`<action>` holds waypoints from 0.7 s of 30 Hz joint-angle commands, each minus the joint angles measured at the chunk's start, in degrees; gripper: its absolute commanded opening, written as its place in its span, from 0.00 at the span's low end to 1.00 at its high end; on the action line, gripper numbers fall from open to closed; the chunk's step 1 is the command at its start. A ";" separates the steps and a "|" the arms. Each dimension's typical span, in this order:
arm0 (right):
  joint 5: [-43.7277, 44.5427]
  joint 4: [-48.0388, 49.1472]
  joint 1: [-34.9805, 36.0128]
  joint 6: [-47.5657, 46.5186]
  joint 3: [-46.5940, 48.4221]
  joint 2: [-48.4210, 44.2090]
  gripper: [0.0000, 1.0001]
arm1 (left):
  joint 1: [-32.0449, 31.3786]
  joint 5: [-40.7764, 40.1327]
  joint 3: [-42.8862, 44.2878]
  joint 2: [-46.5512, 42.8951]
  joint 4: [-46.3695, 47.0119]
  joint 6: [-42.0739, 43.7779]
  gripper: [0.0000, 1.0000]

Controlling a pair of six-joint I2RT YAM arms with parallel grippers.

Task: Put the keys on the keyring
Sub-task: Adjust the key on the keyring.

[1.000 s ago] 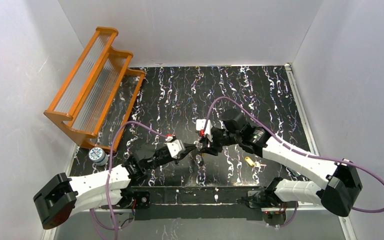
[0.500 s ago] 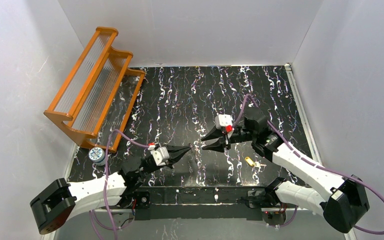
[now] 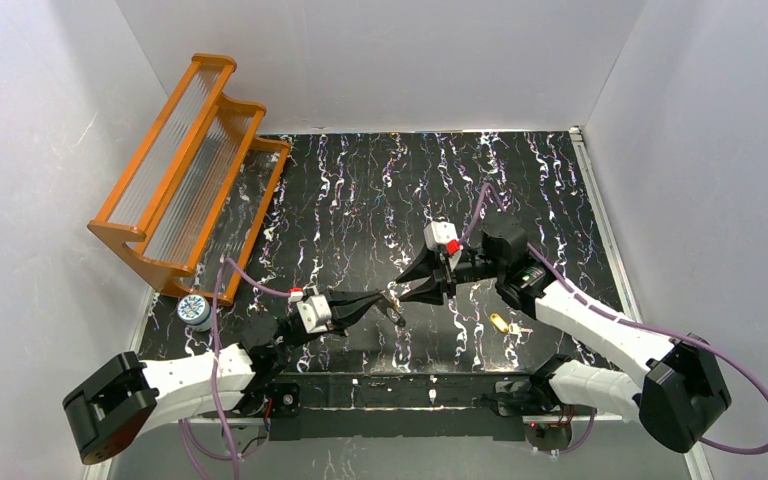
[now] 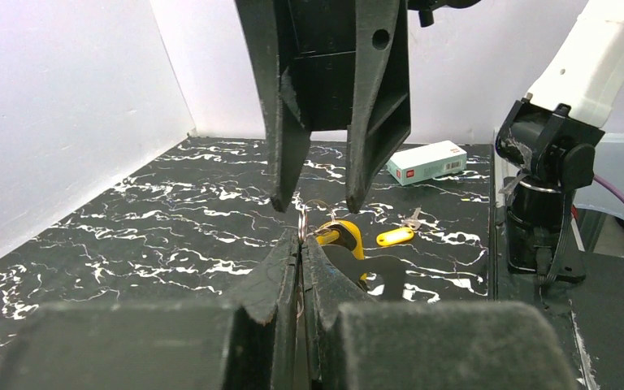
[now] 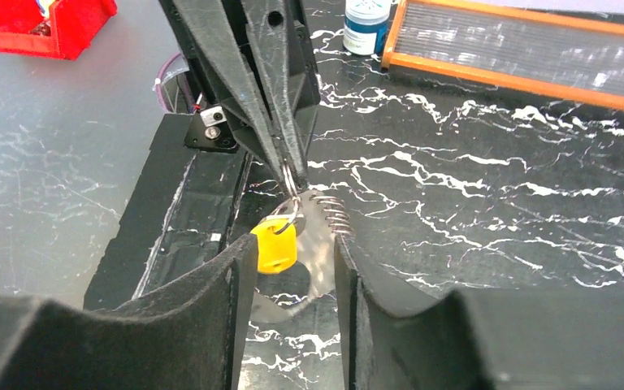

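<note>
My left gripper [image 4: 301, 240] is shut on the keyring [image 4: 301, 219], a thin metal ring standing on edge out of its tips. One of the keys [image 4: 344, 237], yellow-headed, hangs from that ring beside a flat dark metal tag [image 4: 378, 272]. The right gripper [image 5: 292, 260] is open and faces the left one tip to tip. Its fingers [image 4: 280, 162] stand either side of the ring [image 5: 291, 175] and the hanging key [image 5: 276, 244] without closing on them. A second yellow key [image 3: 500, 322] lies loose on the table to the right, also seen past the ring [image 4: 395, 236].
An orange rack [image 3: 185, 175] stands at the back left with a small round jar [image 3: 194, 310] at its near end. A white and green box [image 4: 428, 161] lies near the right arm's base. A red bin [image 5: 41, 24] sits off the table edge.
A second ago both grippers were huddled at the table's middle. They drew apart and turned. The right gripper has since edged back left, over the ring in the left one.
</note>
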 commanded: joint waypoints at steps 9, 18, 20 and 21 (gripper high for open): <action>-0.06 9.58 -0.15 11.22 1.53 3.32 0.44 | -0.23 1.07 0.79 0.89 3.77 0.04 0.00; -1.34 6.44 -0.13 11.40 2.71 5.65 0.21 | -0.19 1.14 0.89 1.15 3.77 0.12 0.00; -1.59 5.54 -0.20 11.10 2.85 5.76 0.09 | -0.23 1.15 0.73 1.03 3.77 0.09 0.00; -1.65 5.10 -0.13 11.09 2.85 5.74 0.03 | -0.23 1.08 0.67 0.92 3.77 0.09 0.00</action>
